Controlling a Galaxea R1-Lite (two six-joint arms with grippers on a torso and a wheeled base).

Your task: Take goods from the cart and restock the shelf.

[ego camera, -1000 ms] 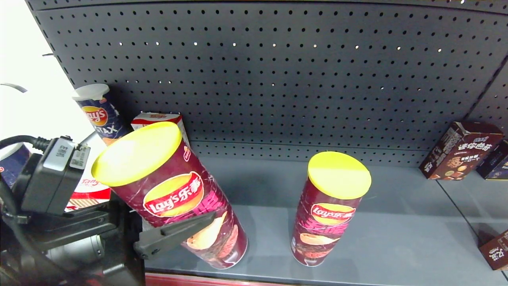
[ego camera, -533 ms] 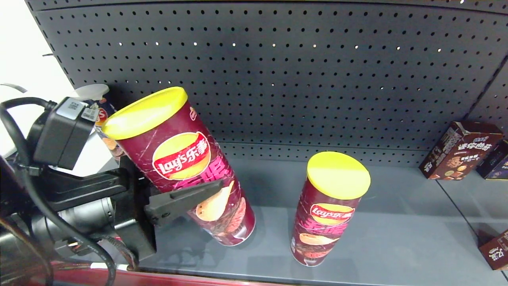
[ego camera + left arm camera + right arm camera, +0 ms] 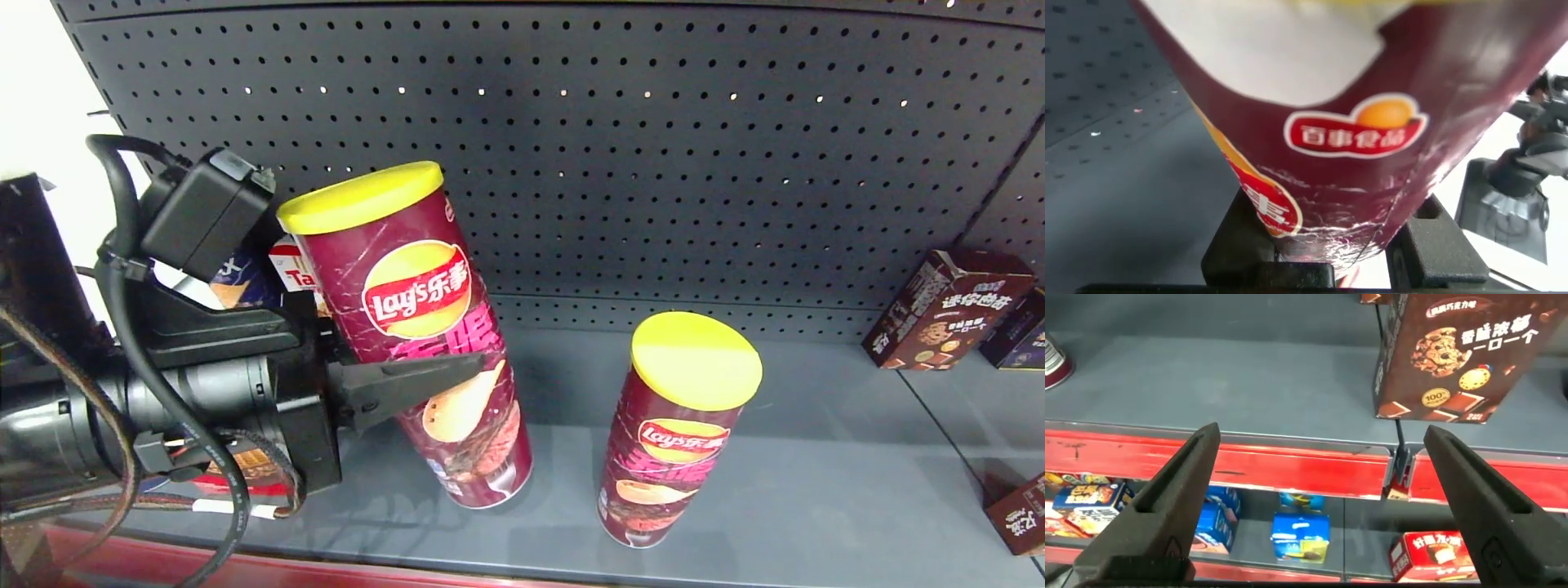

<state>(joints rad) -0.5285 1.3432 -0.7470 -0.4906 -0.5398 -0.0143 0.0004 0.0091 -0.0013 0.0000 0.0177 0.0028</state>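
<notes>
Left gripper [image 3: 445, 371]: fingers clamped round the tilted chip can [image 3: 408, 278], just left of the standing can [image 3: 678, 441] on the shelf [image 3: 816, 490].
Right gripper [image 3: 1323, 506]: fingers spread wide apart, empty.

Dark perforated back panel [image 3: 653, 163], grey shelf [image 3: 816, 506] beneath, red edge strip [image 3: 1290, 469]; bright white area [image 3: 33, 82] at left

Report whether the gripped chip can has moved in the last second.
Yes. The gripped chip can has shifted right, closer to the standing can, and tilts less.
</notes>
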